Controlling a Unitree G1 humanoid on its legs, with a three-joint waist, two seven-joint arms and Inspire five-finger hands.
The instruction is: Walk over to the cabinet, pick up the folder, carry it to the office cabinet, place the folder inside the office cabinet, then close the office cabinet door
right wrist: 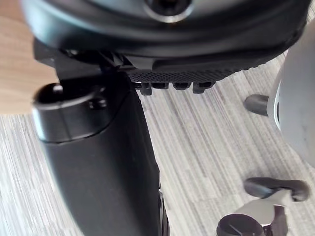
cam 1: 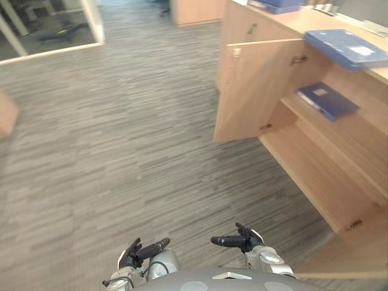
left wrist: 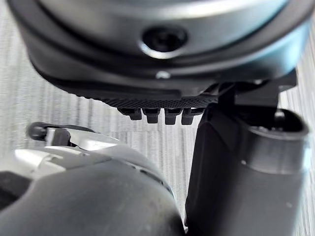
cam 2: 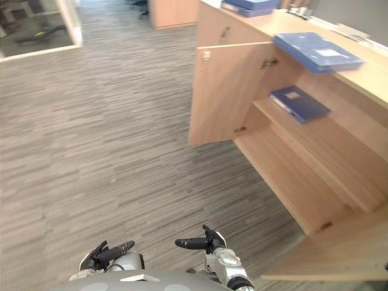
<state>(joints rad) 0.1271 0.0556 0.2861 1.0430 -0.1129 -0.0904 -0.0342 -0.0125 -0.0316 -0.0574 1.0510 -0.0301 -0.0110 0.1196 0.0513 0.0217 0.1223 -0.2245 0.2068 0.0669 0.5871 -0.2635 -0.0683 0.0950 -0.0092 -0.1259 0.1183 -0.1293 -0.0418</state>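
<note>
A wooden office cabinet (cam 1: 357, 151) stands at the right with its door (cam 1: 254, 91) swung open toward me. One blue folder (cam 1: 347, 48) lies flat on the cabinet's top. A second, darker blue folder (cam 1: 326, 100) lies on the upper shelf inside. My left hand (cam 1: 142, 250) and right hand (cam 1: 233, 240) hang low near my body, far from the cabinet. Their fingers are straight, point toward each other and hold nothing. The wrist views show the left hand (left wrist: 162, 59) and the right hand (right wrist: 162, 49) over bare carpet.
Grey striped carpet (cam 1: 121, 151) spreads between me and the cabinet. A second open door panel (cam 2: 327, 254) juts out low at the right. Another blue item (cam 2: 250, 6) lies farther along the cabinet top. A glass partition (cam 1: 54, 30) is at the far left.
</note>
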